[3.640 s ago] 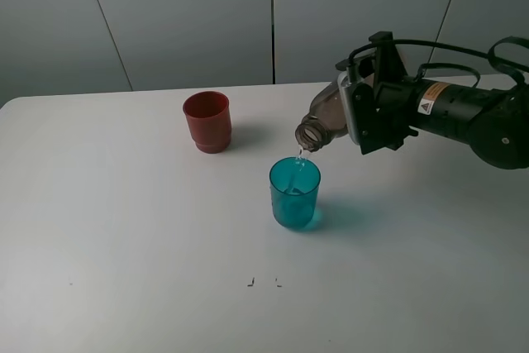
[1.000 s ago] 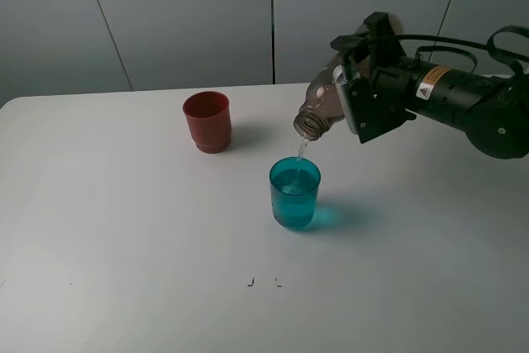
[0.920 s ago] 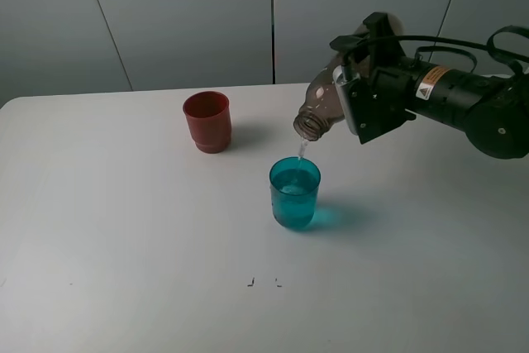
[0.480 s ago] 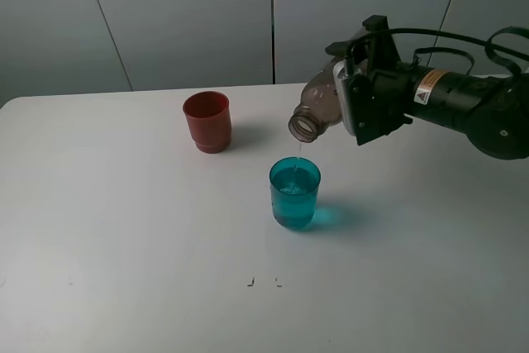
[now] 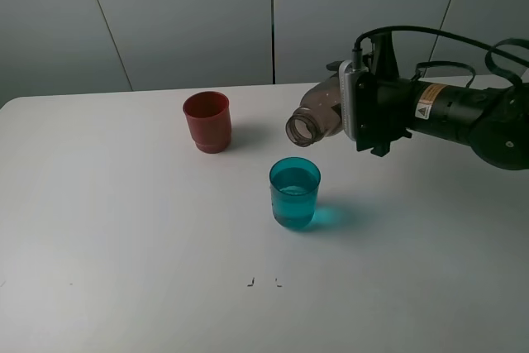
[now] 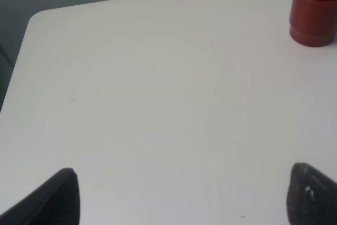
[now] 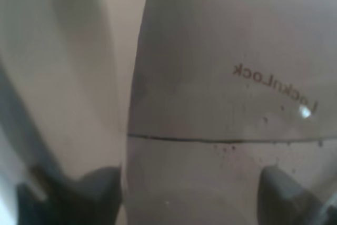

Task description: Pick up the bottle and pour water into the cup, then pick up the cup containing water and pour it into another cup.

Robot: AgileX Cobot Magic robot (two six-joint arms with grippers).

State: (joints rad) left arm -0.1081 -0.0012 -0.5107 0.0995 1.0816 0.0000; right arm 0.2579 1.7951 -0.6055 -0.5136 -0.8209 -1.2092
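My right gripper [image 5: 364,113] is shut on the smoky grey-brown bottle [image 5: 318,115], held nearly level above the table with its open mouth toward the left. No stream leaves the mouth. The bottle's wall fills the right wrist view [image 7: 226,98] between the fingertips [image 7: 95,188]. The teal translucent cup [image 5: 294,193] stands below and left of the bottle's mouth and holds water. The red-brown cup [image 5: 207,121] stands upright farther back left; it also shows in the left wrist view [image 6: 315,10]. My left gripper [image 6: 184,196] is open over bare table, and is out of the exterior view.
The white table [image 5: 124,229] carries two small dark marks [image 5: 264,282] near its front. Its rounded far corner [image 6: 37,17] shows in the left wrist view. Grey wall panels [image 5: 190,14] stand behind the table.
The bottle has tipped back from a downward pouring tilt to nearly level. The water stream into the teal cup has stopped. The cup's water level is higher than at first.
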